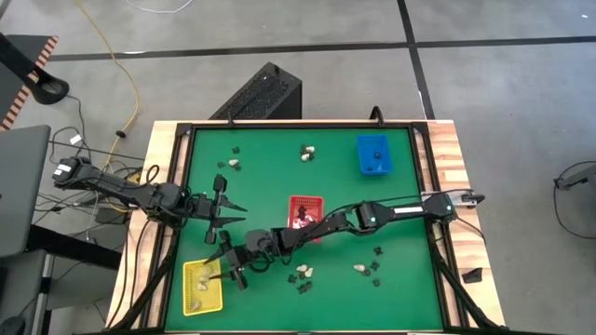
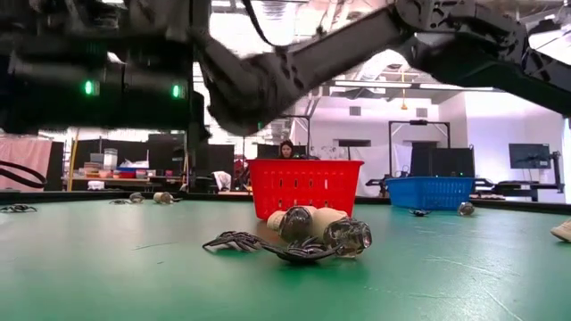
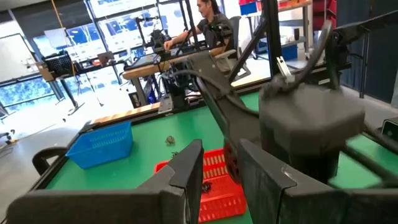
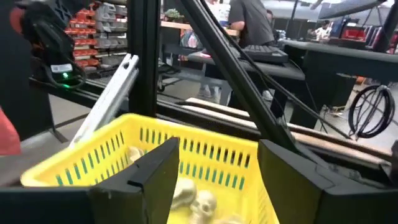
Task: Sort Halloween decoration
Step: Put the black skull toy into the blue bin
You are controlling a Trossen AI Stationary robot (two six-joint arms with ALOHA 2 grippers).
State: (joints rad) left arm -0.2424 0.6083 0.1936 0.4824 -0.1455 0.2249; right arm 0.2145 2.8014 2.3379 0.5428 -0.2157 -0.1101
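Observation:
The Halloween decoration lies scattered on the green table: cream lumps (image 1: 308, 152) (image 1: 359, 269) and small black shapes (image 1: 377, 249) (image 1: 235, 147). A cluster of cream pieces and black ones (image 2: 308, 236) lies close in the low view. My right gripper (image 4: 214, 186) reaches across the table and stands open over the near-left yellow tray (image 1: 203, 287); nothing is between its fingers. Cream skull-like pieces (image 4: 193, 200) lie in that tray below it. My left gripper (image 1: 235, 209) hovers nearly closed at the table's left, pointing level toward the red tray (image 3: 214, 186).
The red tray (image 1: 304, 214) stands mid-table under my right arm (image 1: 372, 216). The blue tray (image 1: 373, 154) stands at the far right. A raised black frame (image 1: 177, 186) borders the table. People sit at desks in the room beyond.

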